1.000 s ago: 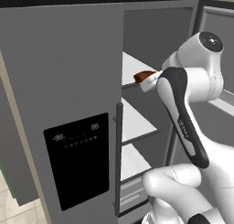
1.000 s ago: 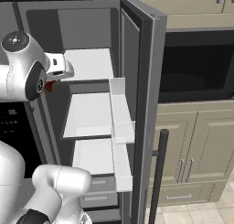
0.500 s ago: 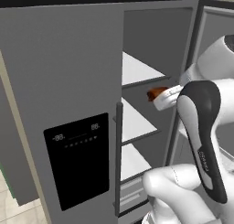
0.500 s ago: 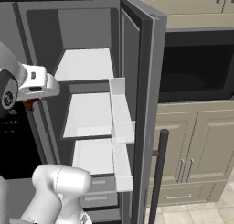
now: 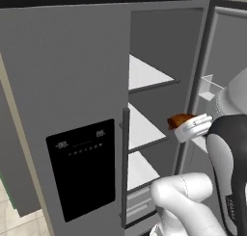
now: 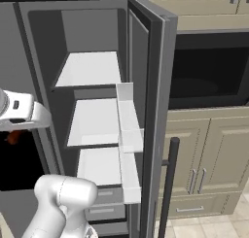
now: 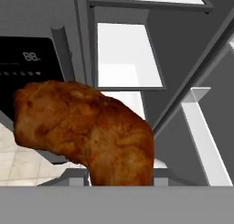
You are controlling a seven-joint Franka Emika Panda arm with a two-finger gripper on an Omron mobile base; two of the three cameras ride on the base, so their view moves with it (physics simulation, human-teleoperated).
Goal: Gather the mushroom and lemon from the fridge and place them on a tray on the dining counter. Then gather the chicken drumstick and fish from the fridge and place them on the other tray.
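Fridge open; 3 white shelves stacked inside, white door bins alongside.

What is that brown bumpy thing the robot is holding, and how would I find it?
Find the tall grey fridge with its right door open. In front of its white shelves, the gripper holds the chicken drumstick. It is the one brown, crispy thing among grey and white.

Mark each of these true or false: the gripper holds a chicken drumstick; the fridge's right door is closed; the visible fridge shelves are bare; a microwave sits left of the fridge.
1. The gripper holds a chicken drumstick. True.
2. The fridge's right door is closed. False: it stands open.
3. The visible fridge shelves are bare. True.
4. A microwave sits left of the fridge. False: it is on the right, above the cabinets.
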